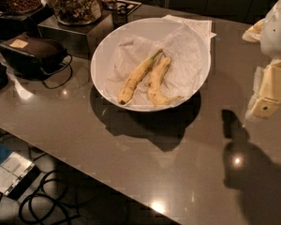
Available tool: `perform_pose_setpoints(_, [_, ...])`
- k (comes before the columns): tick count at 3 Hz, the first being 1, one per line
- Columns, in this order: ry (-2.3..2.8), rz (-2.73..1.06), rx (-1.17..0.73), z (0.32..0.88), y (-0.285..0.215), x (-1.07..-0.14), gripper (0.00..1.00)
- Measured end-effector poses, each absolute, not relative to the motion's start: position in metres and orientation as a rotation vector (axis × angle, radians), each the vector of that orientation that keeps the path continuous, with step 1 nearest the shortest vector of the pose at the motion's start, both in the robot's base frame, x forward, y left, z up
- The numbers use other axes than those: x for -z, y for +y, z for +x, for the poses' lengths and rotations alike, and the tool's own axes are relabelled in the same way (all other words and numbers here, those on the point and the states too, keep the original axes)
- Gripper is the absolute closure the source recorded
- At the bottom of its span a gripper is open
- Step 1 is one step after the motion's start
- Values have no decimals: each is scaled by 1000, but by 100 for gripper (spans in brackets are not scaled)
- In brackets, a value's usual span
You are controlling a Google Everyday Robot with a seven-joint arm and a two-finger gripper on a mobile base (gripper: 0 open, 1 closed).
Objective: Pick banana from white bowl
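Observation:
A large shallow white bowl (100, 55) lined with crumpled white paper stands on the brown table. Two bananas lie in it side by side. The banana (158, 81) on the right is plumper and strongly curved, with a thin hooked end pointing right. The slimmer, straighter banana (138, 76) lies to its left, with a greenish stem and dark tip. My gripper (268, 100), cream and white, hangs at the right edge of the view, well to the right of the bowl and apart from it. It casts a shadow on the table.
Glass jars of snacks (77, 3) stand on a metal box at the back left. A dark device with cables (35, 53) lies left of the bowl. The table's front edge (84, 165) runs diagonally, with cables on the floor below.

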State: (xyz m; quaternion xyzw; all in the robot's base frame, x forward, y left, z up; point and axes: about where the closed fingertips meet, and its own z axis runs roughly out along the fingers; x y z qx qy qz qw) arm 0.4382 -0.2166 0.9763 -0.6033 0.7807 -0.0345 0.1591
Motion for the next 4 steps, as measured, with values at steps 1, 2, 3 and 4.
perform_pose_setpoints(1, [2232, -1725, 99, 438, -217, -976, 0])
perform_pose_setpoints(2, [2234, -1731, 73, 430, -207, -981, 0])
perform_pose_setpoints(3, [2247, -1757, 36, 411, -176, -991, 0])
perform_pose_setpoints(4, [2201, -1870, 55, 393, -133, -998, 0])
